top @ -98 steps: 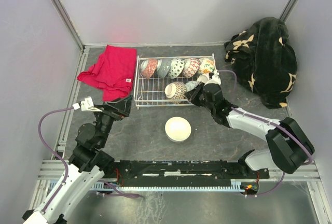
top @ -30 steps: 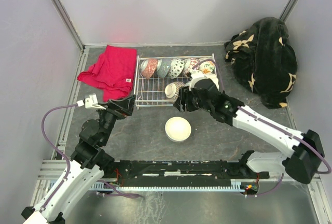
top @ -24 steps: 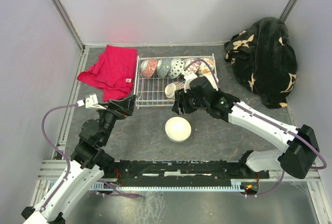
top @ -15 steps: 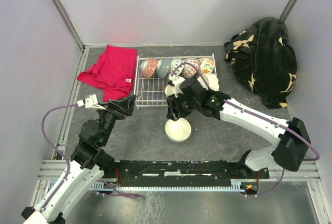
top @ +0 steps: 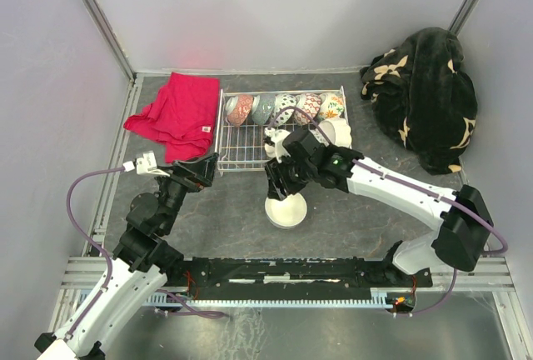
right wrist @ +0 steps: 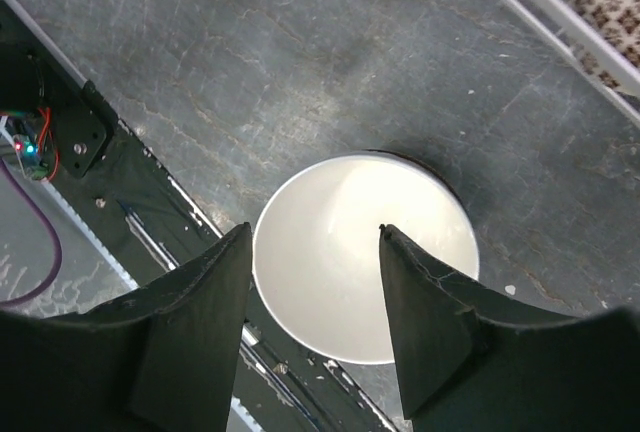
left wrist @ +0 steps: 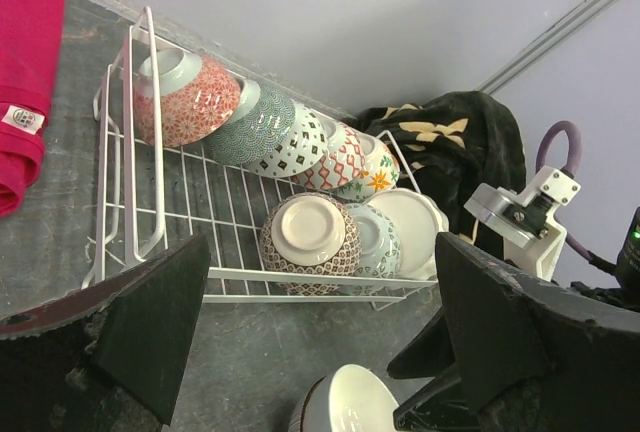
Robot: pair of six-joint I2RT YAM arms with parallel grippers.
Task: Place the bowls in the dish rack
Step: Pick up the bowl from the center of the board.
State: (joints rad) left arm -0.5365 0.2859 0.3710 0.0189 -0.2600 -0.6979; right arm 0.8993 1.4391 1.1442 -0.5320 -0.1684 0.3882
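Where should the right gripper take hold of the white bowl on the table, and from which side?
Probably best at the rim of the white bowl, coming straight down from above, one finger inside the wall and one outside. It stands upright, mouth up, so its thin rim is free all round, and the open right gripper hangs over it.

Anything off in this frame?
Nothing spilled or broken. One white bowl sits upright on the table outside the dish rack, under the open right gripper. The racked bowls lean on edge, none fallen out.
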